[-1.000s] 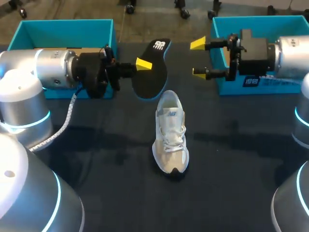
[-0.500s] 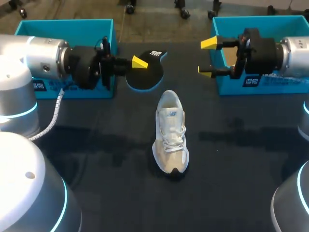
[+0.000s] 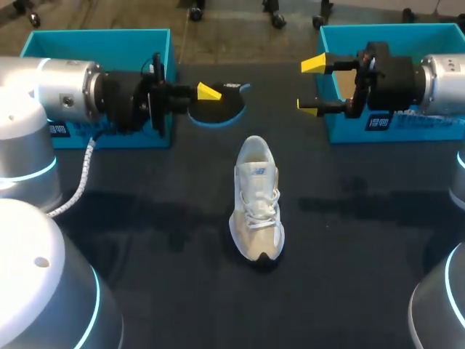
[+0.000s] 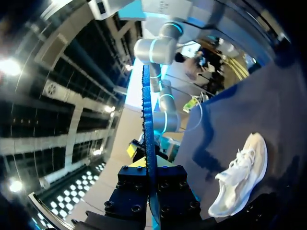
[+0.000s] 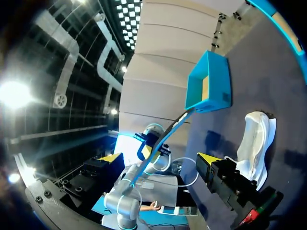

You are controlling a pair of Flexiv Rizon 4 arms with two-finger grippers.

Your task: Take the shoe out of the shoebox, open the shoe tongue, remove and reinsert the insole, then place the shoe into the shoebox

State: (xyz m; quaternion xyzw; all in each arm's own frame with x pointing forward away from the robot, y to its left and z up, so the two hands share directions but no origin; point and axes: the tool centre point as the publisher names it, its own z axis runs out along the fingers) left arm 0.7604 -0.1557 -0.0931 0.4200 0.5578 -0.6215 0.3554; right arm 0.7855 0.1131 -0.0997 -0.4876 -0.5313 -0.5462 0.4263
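The left fingers (image 3: 208, 91) pinch the insole (image 3: 219, 111) by its edge, behind the shoe (image 3: 257, 200) on the worktop (image 3: 349, 240). The insole is probably thin, light and floppy, so a grip near mid-length seems best. The right fingers (image 3: 314, 64) gape wide, empty.

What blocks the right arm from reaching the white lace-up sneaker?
Probably nothing, so likely yes: the right gripper is open and empty, the white lace-up sneaker stands alone, and the left gripper holds the black insole aside.
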